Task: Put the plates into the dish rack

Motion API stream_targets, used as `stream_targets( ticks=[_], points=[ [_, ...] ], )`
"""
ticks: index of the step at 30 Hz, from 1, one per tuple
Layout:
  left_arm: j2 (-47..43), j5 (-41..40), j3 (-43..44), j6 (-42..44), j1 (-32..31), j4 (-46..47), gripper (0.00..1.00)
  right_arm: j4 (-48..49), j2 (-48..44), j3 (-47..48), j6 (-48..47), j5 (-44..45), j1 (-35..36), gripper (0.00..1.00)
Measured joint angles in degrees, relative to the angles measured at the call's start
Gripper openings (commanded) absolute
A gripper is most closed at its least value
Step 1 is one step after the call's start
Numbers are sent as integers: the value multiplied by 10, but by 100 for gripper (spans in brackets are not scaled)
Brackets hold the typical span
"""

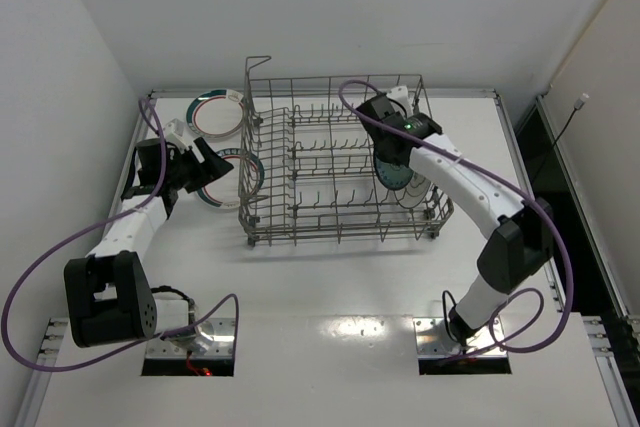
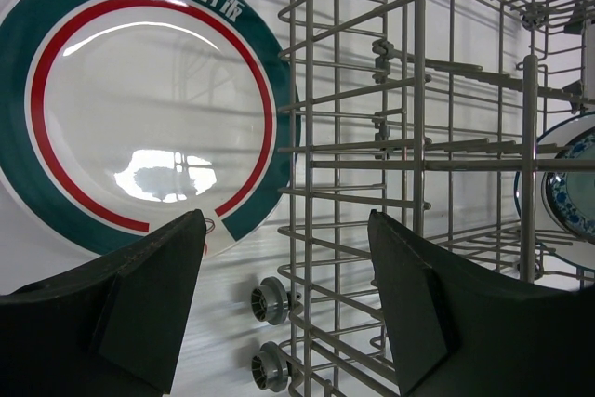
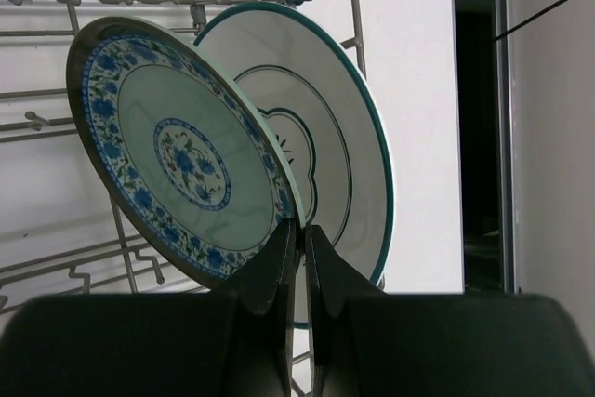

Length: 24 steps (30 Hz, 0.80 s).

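Two plates stand on edge at the right end of the dish rack (image 1: 340, 232), leaning the same way. A blue-flowered plate (image 3: 177, 155) is in front, and just behind it is a white plate (image 3: 330, 155) with a thin dark ring and a teal edge. The right gripper (image 3: 299, 258) sits at the bottom centre of its wrist view with its fingers closed on the rim of the blue-flowered plate, holding it. The tips are right at the lower rim of the blue-flowered plate.

At the left of the overhead view, two more plates lie flat on the table (image 1: 320, 287), outside the rack. A green-and-red plate (image 1: 218, 114) lies at the upper left. A second banded plate (image 1: 220, 197) lies close against the rack's left wall, partly under the left gripper (image 1: 215, 169). That gripper's fingers are spread wide and empty — one finger (image 2: 139, 313) at the lower left of its wrist view, the other at the lower right in front of the rack wire.
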Motion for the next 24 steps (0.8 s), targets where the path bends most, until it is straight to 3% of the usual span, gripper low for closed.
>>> stream_targets(
  ticks=[12,24],
  points=[
    [4,0,0,0,0,0,68,-30,-14,84,-3,45,7,0],
    [4,0,0,0,0,0,68,-33,-14,26,-5,42,7,0]
  ],
)
